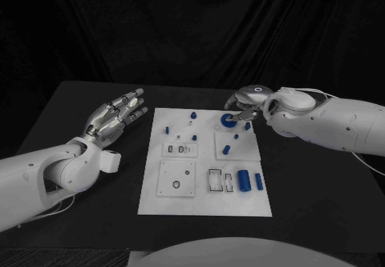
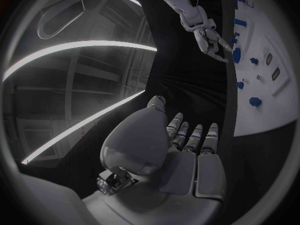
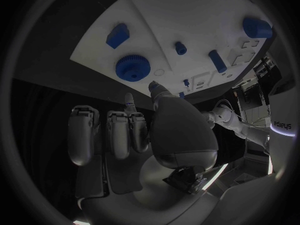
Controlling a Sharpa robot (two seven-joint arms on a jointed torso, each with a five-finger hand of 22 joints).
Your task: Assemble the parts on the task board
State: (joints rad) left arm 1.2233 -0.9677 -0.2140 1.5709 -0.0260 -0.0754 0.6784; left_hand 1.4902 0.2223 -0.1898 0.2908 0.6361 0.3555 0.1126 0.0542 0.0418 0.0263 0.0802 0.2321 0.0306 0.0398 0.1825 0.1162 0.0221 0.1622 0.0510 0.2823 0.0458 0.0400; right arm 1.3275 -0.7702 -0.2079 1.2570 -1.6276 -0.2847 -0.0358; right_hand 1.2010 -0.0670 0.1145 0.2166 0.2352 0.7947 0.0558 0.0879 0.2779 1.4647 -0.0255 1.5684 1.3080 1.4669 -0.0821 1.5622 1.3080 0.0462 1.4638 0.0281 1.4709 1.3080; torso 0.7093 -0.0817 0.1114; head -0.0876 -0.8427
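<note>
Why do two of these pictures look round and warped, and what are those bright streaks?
Left and right wrist views are fisheye circles: the straight task board edge bends. Left wrist view catches glaring bright curved streaks beyond the left hand, seemingly room lights. Head view is undistorted, dim, with a black backdrop.

I can read just one bit of lettering: on the white arm casing (image 3: pixel 282 120) that shows through my right wrist camera, dark characters run across it and look like "sharpa", though the curve of the lens bends them and I cannot vouch for each letter. On the task board (image 1: pixel 205 206) I make out outlines and blue parts, yet no words, numbers or labels that I can read.
</note>
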